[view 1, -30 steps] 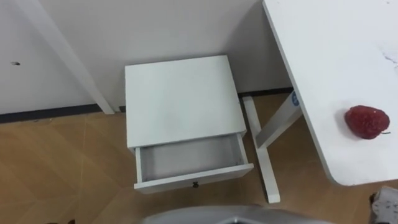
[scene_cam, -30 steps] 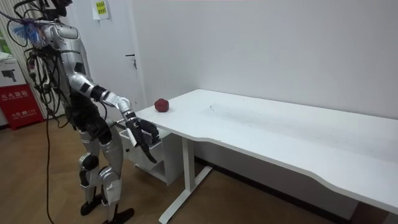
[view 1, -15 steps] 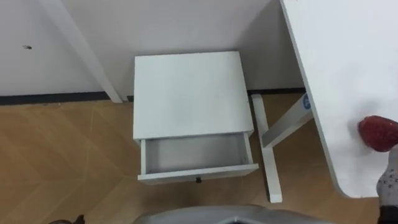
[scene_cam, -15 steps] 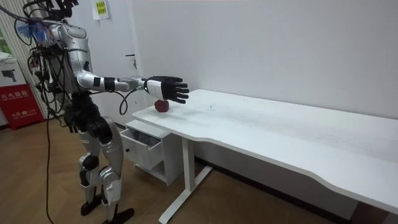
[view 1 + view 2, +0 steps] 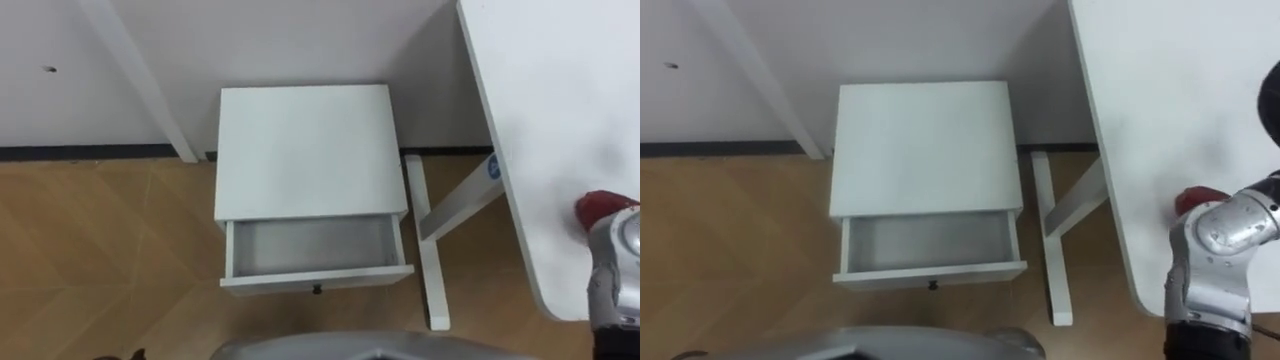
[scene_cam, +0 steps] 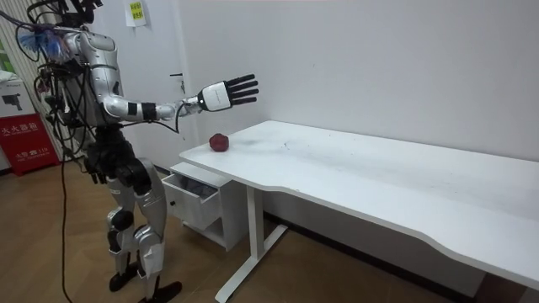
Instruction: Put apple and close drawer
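A dark red apple [image 6: 219, 142] lies near the end of the white table [image 6: 354, 168]; in the eye views it peeks out at the table's edge [image 5: 598, 203] behind my right forearm. My right hand [image 6: 221, 94] is raised well above the apple, open with fingers spread, touching nothing. A white nightstand [image 5: 310, 150] stands against the wall beside the table. Its drawer [image 5: 310, 245] is pulled out, with nothing inside. I stand upright in front of the nightstand.
The table's white leg and foot [image 5: 430, 260] stand just right of the drawer. A slanted white post [image 5: 140, 90] runs down to the floor left of the nightstand. Wooden floor [image 5: 100, 260] spreads to the left. A red fire extinguisher box stands behind me.
My right hand went from low beside the drawer up to the apple, then higher above the table, fingers still spread. The apple and drawer have not moved.
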Robot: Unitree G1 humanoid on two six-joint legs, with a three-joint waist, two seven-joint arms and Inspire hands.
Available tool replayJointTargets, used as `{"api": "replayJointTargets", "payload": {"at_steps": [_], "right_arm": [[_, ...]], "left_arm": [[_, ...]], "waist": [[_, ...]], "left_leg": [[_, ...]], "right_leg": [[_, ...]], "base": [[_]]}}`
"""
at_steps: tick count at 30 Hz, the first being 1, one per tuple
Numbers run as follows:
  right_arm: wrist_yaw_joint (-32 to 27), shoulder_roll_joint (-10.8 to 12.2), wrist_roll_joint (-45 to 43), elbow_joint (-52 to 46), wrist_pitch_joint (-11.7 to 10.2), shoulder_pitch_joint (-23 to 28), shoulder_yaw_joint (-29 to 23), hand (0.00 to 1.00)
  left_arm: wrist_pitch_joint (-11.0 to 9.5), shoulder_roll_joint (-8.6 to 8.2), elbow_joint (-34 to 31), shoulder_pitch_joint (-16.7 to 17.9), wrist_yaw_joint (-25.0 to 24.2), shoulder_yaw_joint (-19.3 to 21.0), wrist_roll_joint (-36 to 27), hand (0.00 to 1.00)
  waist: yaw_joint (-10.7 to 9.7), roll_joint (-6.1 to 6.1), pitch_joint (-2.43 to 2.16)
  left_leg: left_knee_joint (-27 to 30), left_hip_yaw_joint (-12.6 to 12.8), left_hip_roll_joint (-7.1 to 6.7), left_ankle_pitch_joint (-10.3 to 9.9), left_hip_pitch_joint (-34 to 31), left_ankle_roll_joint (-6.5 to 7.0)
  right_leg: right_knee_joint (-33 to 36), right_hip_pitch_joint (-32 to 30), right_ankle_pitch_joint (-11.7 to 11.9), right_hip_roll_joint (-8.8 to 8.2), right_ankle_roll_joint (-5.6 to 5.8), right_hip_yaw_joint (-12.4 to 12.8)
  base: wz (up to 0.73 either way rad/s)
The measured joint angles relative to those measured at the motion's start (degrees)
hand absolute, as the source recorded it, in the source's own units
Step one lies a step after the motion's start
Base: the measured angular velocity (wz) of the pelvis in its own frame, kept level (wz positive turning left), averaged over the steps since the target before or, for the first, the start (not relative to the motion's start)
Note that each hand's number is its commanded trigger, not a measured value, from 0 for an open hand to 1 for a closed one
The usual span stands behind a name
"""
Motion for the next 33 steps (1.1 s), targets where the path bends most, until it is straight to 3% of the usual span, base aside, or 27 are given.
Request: {"api": "replayJointTargets", "payload": {"at_steps": [6,13,24,33], "right_arm": [[5.8,0.0,-2.6,1.5,0.5,3.1,3.1,0.00],[10.1,0.1,-2.6,5.4,1.8,6.2,3.6,0.00],[10.0,0.4,-3.8,5.6,1.7,12.2,3.5,0.00],[10.6,1.3,-4.6,4.1,1.0,13.7,3.6,0.00]], "left_arm": [[-0.1,0.07,0.0,-0.2,0.3,0.0,-0.2,0.00],[-0.3,0.06,0.1,-0.1,0.4,0.0,-0.2,0.00],[-0.7,0.20,0.1,-0.1,0.4,0.1,-0.2,0.00],[-1.3,0.23,0.1,0.0,0.0,0.0,-0.2,0.00]], "waist": [[-0.3,0.88,-0.45],[-0.2,0.39,-0.28],[-0.8,0.97,-0.37],[-1.7,1.37,-0.35]], "left_leg": [[0.0,0.0,0.03,0.0,0.1,0.00],[-0.6,0.0,-0.03,0.0,1.6,-0.01],[-0.7,0.7,0.13,0.0,1.7,-0.04],[-1.1,2.1,0.16,0.0,1.7,-0.04]], "right_leg": [[-0.2,0.1,0.0,-0.01,-0.02,-0.1],[-1.0,1.8,0.0,0.03,-0.01,-0.2],[-0.9,1.8,0.1,0.25,-0.02,0.8],[-0.9,1.0,0.2,0.36,0.05,1.8]], "base": [[0.00],[0.00],[-0.02],[-0.06]]}}
